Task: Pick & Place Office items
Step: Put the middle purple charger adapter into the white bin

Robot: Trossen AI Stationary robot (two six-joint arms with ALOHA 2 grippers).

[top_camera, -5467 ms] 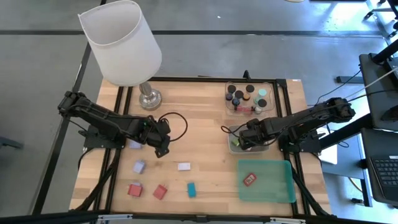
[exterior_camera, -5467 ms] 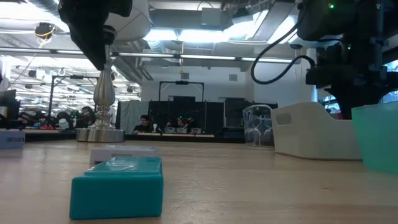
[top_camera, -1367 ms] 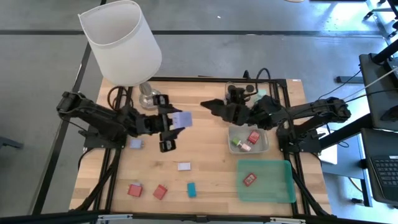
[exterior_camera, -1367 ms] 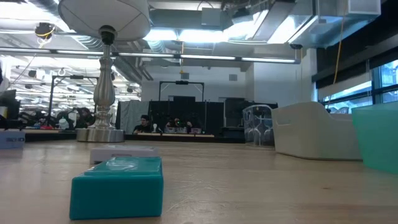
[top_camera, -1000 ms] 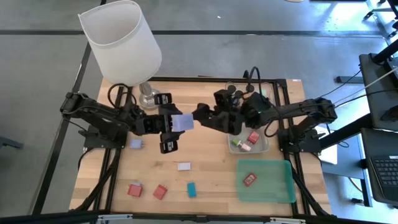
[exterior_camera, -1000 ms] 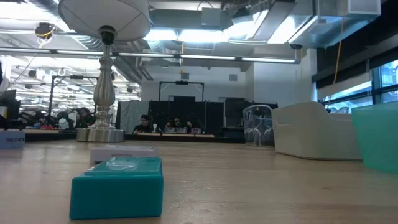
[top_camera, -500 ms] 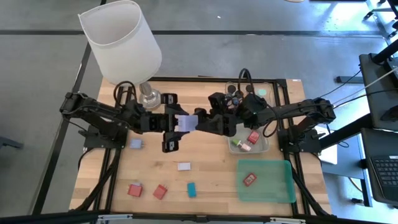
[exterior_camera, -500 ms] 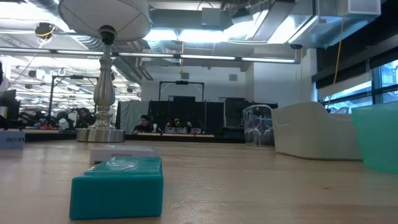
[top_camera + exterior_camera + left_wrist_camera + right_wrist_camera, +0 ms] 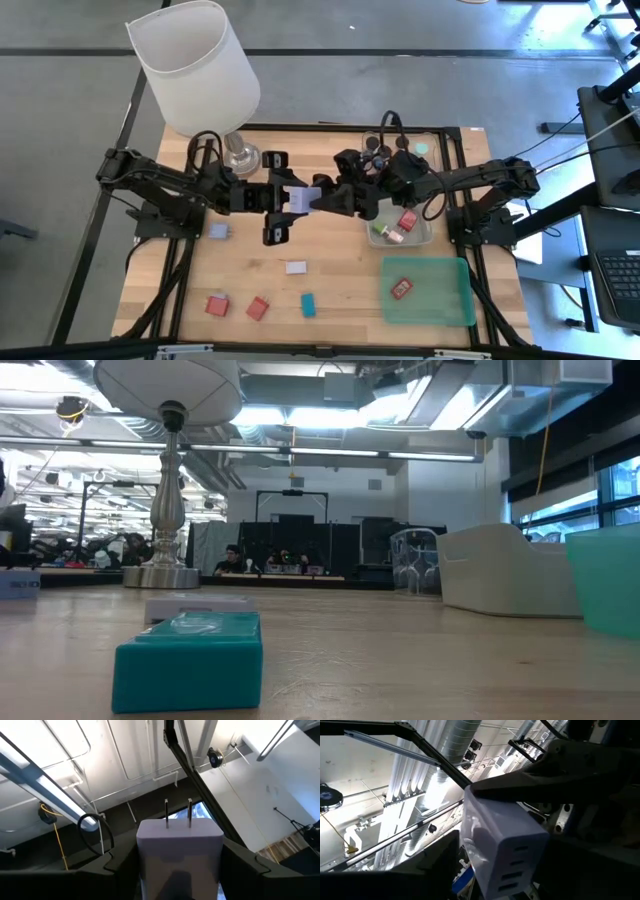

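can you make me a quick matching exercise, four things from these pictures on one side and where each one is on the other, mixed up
Things:
1. lavender plug block
2. red block
3. teal block
4. lamp

Places:
A. standing at the table's far left corner
B. lying in the green tray
C. held up in the air between the two arms
D. lying on the bare wood near the front edge

Pairs: 1-C, 2-B, 3-D, 4-A
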